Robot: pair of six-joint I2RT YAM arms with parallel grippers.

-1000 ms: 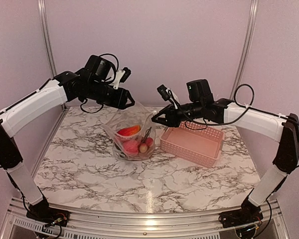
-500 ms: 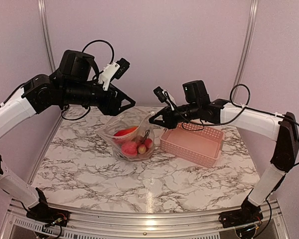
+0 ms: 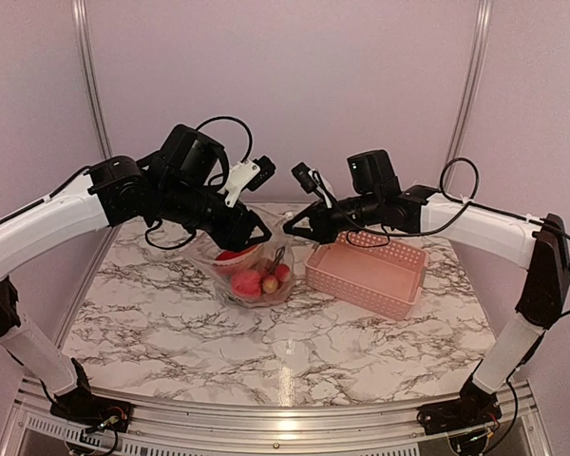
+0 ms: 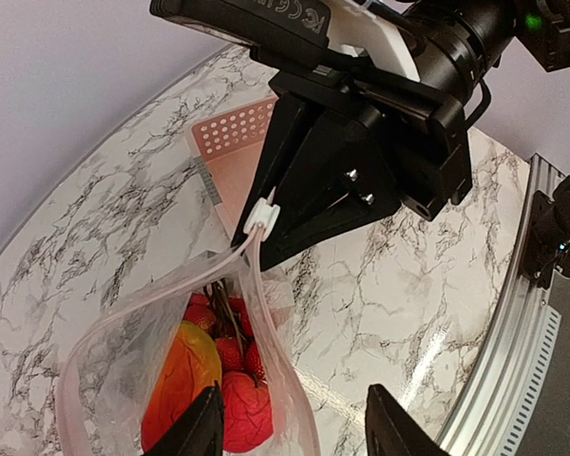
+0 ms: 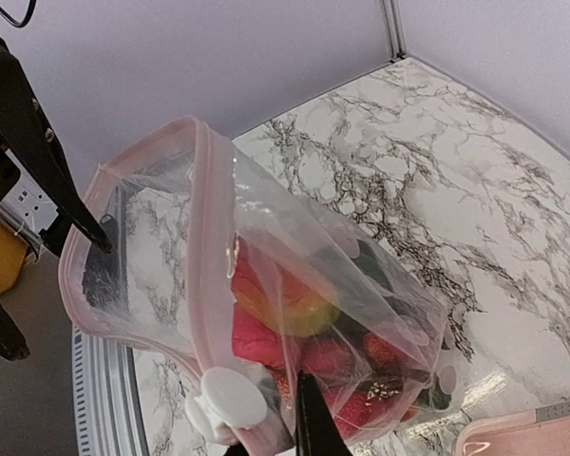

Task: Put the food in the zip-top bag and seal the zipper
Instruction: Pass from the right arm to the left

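The clear zip-top bag (image 3: 266, 261) stands on the marble table with the food in it: an orange-red mango (image 4: 180, 380), red berries (image 4: 242, 408) and a dark stemmed piece (image 4: 223, 309). Its mouth is open. The pinkish zipper strip (image 5: 204, 237) ends at a white slider (image 5: 223, 399), which also shows in the left wrist view (image 4: 263, 217). My right gripper (image 3: 294, 226) is shut on the bag's mouth corner by the slider and holds it up. My left gripper (image 3: 255, 230) is open and empty, just above the bag's left side, its fingers (image 4: 204, 427) straddling the near rim.
The pink slotted basket (image 3: 366, 275) stands right of the bag, under my right arm. Purple walls close in the back and sides. A metal rail (image 3: 285, 418) runs along the table's near edge.
My left arm first swung back and up, then came forward and down to the bag's mouth. The bag has sagged lower. My right gripper has stayed almost still, holding its corner.
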